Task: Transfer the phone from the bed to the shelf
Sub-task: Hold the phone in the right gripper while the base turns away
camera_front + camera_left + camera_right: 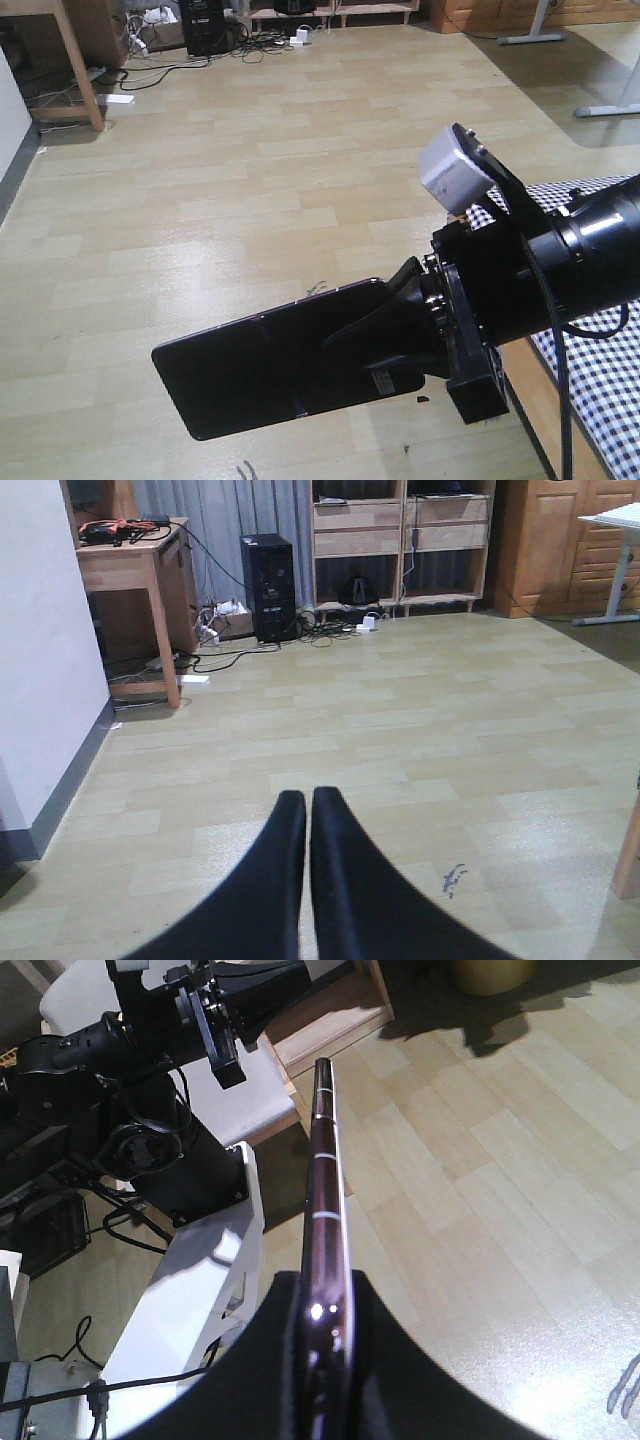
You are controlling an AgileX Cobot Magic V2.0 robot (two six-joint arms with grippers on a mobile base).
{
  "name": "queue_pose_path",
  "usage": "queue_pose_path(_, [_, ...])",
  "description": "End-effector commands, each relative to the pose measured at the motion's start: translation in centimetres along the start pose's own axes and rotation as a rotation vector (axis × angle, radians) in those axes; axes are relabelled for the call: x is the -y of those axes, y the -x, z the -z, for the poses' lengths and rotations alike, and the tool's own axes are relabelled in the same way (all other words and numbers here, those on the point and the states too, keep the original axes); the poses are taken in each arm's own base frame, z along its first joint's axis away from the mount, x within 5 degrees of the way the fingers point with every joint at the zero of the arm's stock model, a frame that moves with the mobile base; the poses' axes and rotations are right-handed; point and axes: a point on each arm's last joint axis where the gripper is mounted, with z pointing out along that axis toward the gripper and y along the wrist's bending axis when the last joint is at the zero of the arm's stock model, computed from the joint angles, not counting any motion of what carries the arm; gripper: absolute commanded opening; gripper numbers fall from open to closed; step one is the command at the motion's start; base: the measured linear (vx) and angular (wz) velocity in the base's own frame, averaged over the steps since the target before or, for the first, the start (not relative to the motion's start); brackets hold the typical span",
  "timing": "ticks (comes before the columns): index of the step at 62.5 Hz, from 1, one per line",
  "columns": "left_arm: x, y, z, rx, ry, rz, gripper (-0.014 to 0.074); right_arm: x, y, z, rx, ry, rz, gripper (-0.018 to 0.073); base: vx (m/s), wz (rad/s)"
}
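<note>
Right gripper (pixel 385 335) is clamped on one short end of the phone (pixel 260 370), so it's off the bed (pixel 600 370) and hanging on edge over the floor (pixel 250 180) w/ its long axis sticking straight out past the fingertips. Left gripper (pixel 307 815) is pinched together on nothing. Shelf (pixel 400 540) is well apart across the floor, so imo the right arm carries it over, free end first.

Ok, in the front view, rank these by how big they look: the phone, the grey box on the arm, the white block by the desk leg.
1. phone, largest by far, but it is also nearest the camera.
2. grey box, close too.
3. white block, smallest, far off on the floor.
</note>
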Motion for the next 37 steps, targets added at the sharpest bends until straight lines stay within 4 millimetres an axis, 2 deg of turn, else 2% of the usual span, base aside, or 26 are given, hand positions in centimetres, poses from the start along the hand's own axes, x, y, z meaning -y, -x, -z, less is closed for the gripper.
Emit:
queue_pose_path(1, [-0.01,0.5,0.03,0.075,0.0,0.009,0.0001,-1.83,1.08,0.9,0.067,0.085,0.016,-0.0002,0.1,0.08])
queue_pose_path(37, [-0.01,0.5,0.03,0.075,0.0,0.009,0.0001,-1.83,1.08,0.9,0.067,0.085,0.016,-0.0002,0.14,0.07])
